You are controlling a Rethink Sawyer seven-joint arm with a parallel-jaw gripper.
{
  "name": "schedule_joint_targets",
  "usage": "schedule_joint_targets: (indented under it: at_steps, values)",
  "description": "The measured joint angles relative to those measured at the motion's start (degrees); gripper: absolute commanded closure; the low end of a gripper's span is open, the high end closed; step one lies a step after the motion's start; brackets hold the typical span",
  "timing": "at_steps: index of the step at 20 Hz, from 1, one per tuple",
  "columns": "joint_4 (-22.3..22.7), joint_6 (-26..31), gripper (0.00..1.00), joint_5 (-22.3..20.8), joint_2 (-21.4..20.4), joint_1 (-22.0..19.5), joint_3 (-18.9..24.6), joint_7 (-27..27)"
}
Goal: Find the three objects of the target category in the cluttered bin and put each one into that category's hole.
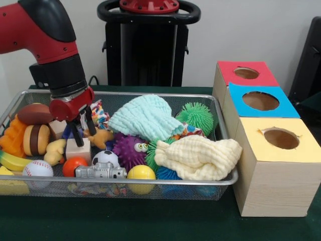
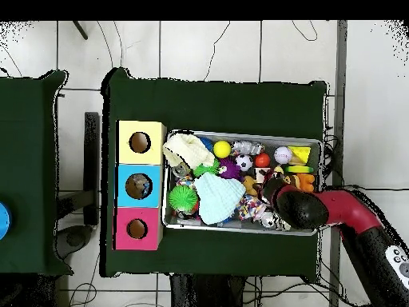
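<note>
The wire mesh bin (image 1: 150, 95) holds many toys and also shows in the overhead view (image 2: 240, 134). My gripper (image 1: 84, 134) hangs low in the bin's left part, open and empty. Its two black fingers (image 1: 75, 134) stand apart just above a pale wooden block (image 1: 78, 149). In the overhead view the gripper's black top hides its fingers. The red-topped hole (image 1: 246, 73) is the farthest of three boxes to the right of the bin, and also shows in the overhead view (image 2: 136, 229).
Near the gripper lie a burger toy (image 1: 36, 139), brown football (image 1: 34, 113), orange ball (image 1: 74, 165), baseball (image 1: 37, 168), soccer ball (image 1: 106, 158) and silver toy (image 1: 100, 172). A mint cloth (image 1: 145, 116) and yellow cloth (image 1: 198, 156) cover toys. Blue hole (image 1: 260, 101) and yellow hole (image 1: 281, 138).
</note>
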Motion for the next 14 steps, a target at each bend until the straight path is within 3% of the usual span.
schedule_joint_targets:
  at_steps: [14]
  values:
    - [0.0,3.6,0.00,5.0,2.3,-5.7,0.9,-3.6]
